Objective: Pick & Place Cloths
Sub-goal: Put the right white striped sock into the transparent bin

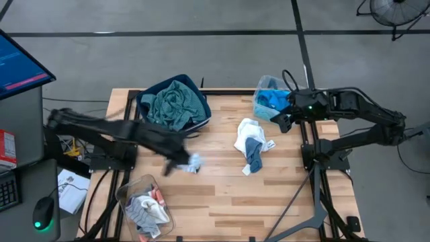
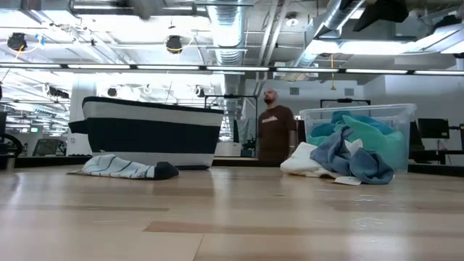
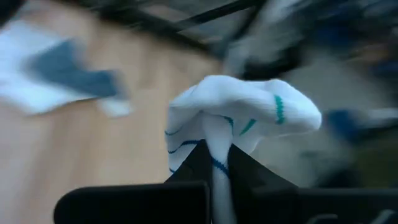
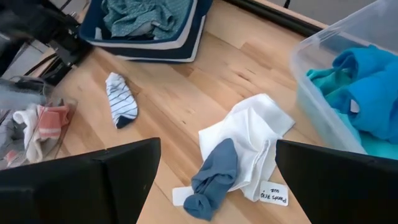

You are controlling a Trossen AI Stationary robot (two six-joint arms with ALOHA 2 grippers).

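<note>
Near the middle of the table (image 1: 222, 208), toward its left side, the left gripper (image 1: 190, 163) is closed on a white sock with thin blue and teal stripes (image 3: 242, 118); the left wrist view shows the fabric pinched between the two dark fingers (image 3: 198, 169) and bunching out beyond them. In the right wrist view a striped sock with a dark toe (image 4: 121, 99) lies flat on the wood just in front of the dark blue bin (image 4: 186, 43), and the low view shows the same sock (image 2: 127, 167) resting on the surface before the bin (image 2: 152, 134).

The bin stands at the table's far left edge (image 1: 201, 107) and holds the teal-green checked shirt (image 1: 173, 102), crumpled. At the near left corner a clear plastic tub (image 1: 124, 195) holds grey-and-coral socks (image 1: 149, 208) and white fabric.

Close to the table's centre, slightly right, a white cloth (image 1: 250, 131) lies in a heap with a grey-blue garment (image 1: 254, 153) draped over its near side; a small white label with writing (image 4: 273, 196) sits beside them. At the far right edge a second clear tub (image 1: 261, 87) contains bright blue and turquoise tops (image 1: 274, 99).

The right gripper (image 1: 282, 122) hangs above the table's right edge beside that tub, its fingers (image 4: 112, 180) spread wide and holding nothing.

Beyond the table, a person (image 2: 275, 130) stands in the room.
</note>
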